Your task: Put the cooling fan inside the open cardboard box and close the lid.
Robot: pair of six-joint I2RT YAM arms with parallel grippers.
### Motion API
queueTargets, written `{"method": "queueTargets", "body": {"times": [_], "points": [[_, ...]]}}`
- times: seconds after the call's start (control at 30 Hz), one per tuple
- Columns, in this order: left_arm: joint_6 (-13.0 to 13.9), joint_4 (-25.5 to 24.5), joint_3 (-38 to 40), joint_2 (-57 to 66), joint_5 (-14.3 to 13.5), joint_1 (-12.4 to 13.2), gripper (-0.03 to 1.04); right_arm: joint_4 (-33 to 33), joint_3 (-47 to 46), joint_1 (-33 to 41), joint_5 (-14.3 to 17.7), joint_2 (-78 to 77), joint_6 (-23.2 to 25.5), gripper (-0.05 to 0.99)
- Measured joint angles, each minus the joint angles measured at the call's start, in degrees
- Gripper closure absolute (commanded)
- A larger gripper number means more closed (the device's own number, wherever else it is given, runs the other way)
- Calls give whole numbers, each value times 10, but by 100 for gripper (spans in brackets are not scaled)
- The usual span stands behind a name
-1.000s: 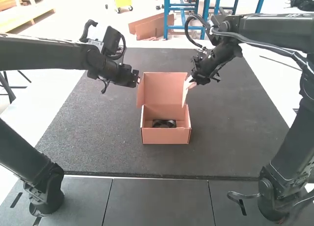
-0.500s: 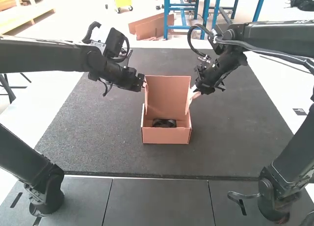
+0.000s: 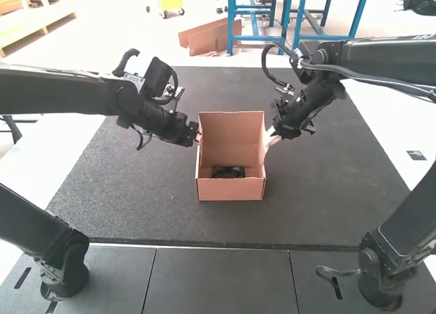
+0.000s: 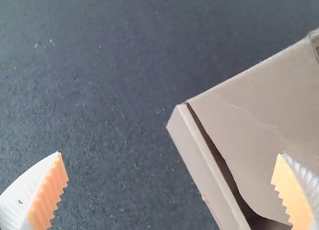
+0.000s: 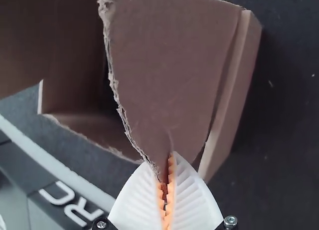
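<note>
Right wrist view: ribbed right end effector (image 5: 168, 165) pinched on ragged-edged cardboard flap (image 5: 164, 75); left end effector (image 4: 169, 156) spread wide.

Left jaws apart, right jaws together.

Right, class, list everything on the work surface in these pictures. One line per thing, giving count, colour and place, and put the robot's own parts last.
mat: one, dark grey, covering the table under everything.
cardboard box: one, light brown, at the middle of the mat, open.
lid: one, light brown, standing upright at the box's back edge.
side flap: one, brown with a torn edge, on the lid's right side.
cooling fan: one, black, lying on the bottom inside the box.
left pincer: one, white fingers with orange pads, open, beside the lid's left edge.
right pincer: one, white fingers with orange pads, shut on the side flap's tip.
</note>
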Motion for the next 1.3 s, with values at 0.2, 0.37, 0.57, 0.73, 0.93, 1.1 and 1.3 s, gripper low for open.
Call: {"method": "queueTargets", "body": {"times": [0.2,0.37,0.57,0.73,0.93,1.1,1.3], "points": [[0,-4,-20,-21,10,0,4,8,-19,18,0,0,1,95],[0,-9,-29,-35,12,0,4,10,-40,23,3,0,0,95],[0,-47,-40,-45,11,0,4,11,-61,33,29,0,-7,93],[10,-74,-42,-64,-6,0,4,14,-60,35,41,0,-3,32],[22,-72,-39,-81,-44,19,4,-4,-26,35,45,-2,-2,2],[23,-37,-9,-81,-84,50,4,-9,-22,22,45,-42,-2,2],[24,-3,46,-72,-118,60,4,27,-54,-19,55,-139,-11,2]]}}
